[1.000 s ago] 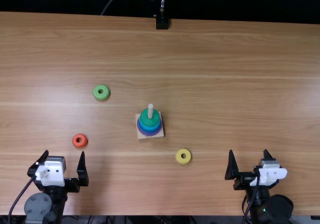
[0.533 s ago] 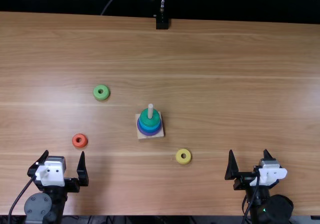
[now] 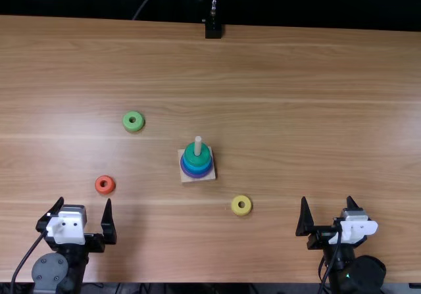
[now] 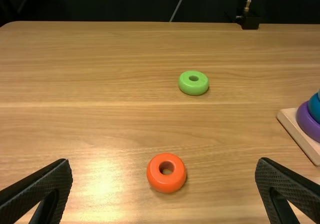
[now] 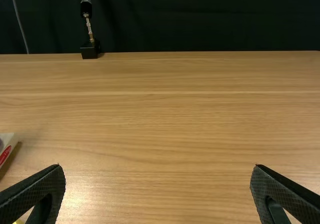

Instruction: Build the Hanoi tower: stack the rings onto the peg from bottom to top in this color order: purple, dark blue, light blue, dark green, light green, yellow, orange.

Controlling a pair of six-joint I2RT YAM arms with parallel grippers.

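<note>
Judging by the colors, four of the seven rings are stacked: purple ring [image 3: 197, 175], dark blue ring [image 3: 197, 170], light blue ring [image 3: 197, 166] and, uppermost, dark green ring [image 3: 197, 157], round the upright peg [image 3: 198, 144] on its square wooden base [image 3: 211, 176] near the middle of the table [image 3: 296, 110]. That order matches the task so far. Three remain flat on the tabletop: light green ring [image 3: 133, 127], left of the base and farther from the near edge; orange ring [image 3: 105, 191], toward the near left corner; yellow ring [image 3: 241, 212], between the base and the near edge, slightly right. Light green should go next, then yellow, then orange. Left gripper [image 3: 85, 200] and right gripper [image 3: 327, 197] are spread wide and empty by the near edge.
</note>
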